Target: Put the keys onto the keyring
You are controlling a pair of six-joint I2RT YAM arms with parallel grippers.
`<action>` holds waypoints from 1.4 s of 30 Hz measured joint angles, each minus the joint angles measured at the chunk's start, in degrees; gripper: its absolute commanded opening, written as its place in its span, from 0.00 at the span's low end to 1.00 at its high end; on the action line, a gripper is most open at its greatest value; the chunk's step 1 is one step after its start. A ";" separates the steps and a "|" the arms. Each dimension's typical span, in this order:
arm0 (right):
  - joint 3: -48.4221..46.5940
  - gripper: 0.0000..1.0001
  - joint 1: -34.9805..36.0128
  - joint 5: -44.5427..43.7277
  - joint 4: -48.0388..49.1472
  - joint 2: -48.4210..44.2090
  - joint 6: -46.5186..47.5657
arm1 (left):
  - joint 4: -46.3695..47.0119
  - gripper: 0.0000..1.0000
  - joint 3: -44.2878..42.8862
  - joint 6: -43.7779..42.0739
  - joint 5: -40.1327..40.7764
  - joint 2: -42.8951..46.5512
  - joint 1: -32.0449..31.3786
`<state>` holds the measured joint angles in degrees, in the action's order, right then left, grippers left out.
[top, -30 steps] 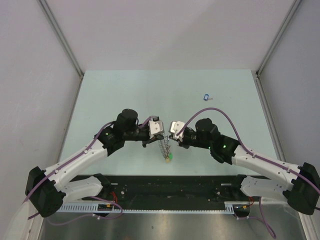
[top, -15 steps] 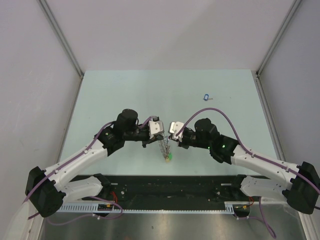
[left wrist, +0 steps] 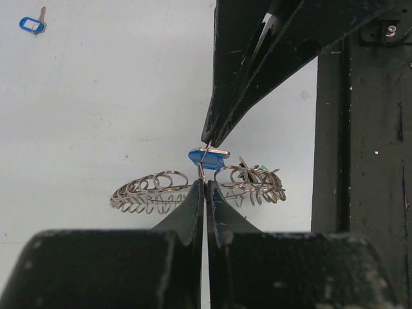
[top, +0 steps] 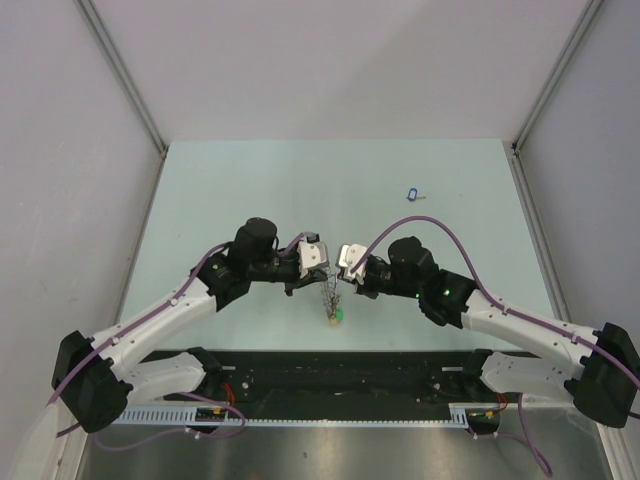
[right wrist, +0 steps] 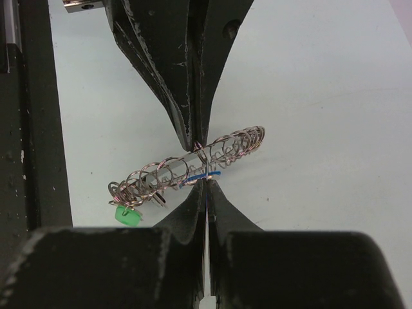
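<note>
Silver keyring (left wrist: 148,190), unmoved, pinched by left end effector (left wrist: 205,185); blue-tagged key (left wrist: 207,156) by right end effector (right wrist: 206,185).

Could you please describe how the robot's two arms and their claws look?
Both the left arm and right arm have white links, black joints, a purple cable and a small green light. The left claw and right claw are black, tapered and scuffed.
</note>
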<state>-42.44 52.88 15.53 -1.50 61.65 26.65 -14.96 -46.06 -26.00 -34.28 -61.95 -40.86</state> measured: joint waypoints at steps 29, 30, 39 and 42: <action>0.00 0.00 0.74 -0.07 -0.90 0.44 1.49 | -0.63 0.00 0.00 0.09 -2.23 -0.76 0.17; 0.00 0.00 0.79 -0.07 -0.90 0.44 1.49 | -0.63 0.00 0.00 0.09 -2.23 -0.76 0.17; 0.00 0.00 1.42 0.96 -0.76 0.39 2.03 | -0.66 0.00 -0.24 -0.04 -5.14 -0.79 0.15; 0.00 0.00 1.44 1.31 -0.83 0.39 2.16 | -0.85 0.00 -0.24 -0.11 -5.35 -0.79 0.15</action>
<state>-42.44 54.33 16.84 -2.33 62.04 28.82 -15.81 -46.30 -26.11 -39.64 -62.74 -40.71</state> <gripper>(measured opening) 0.008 0.006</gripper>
